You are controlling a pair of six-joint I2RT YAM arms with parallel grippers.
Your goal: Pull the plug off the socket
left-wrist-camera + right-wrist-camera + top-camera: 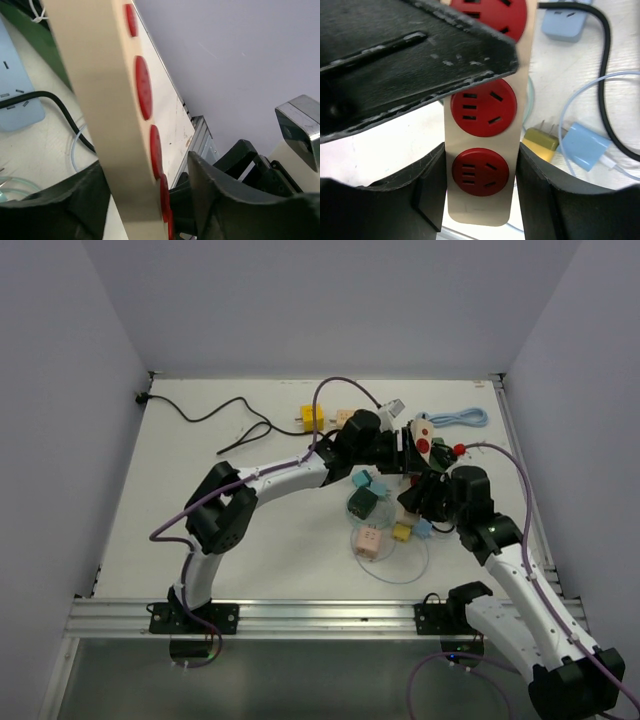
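- Top: clamped on one beige strip [423, 430] with right gripper, left gripper [410, 448] opening around it, far right on the table [150, 462]. Can pick out a dark green bit of the socket just beyond the strip, and loose plugs.
- Top: crowded just near of the grip with loose cubes [363, 502]. Open room to the left; right edge close.
- Left wrist: opening around the strip, held tilted and off the table. Only a dark green sliver of the socket [22, 37] far left behind it, next to a blue strip [15, 95]. No plug visible.
- Right wrist: closed narrow on the strip's end, by both long edges. Empty red outlets [482, 107] only; yellow plug [540, 142] lying loose to the right.
- Judged: pull not started, other strip in hand. Next calls for setting it down in the open left, then pinning the socket and pulling a plug straight out.
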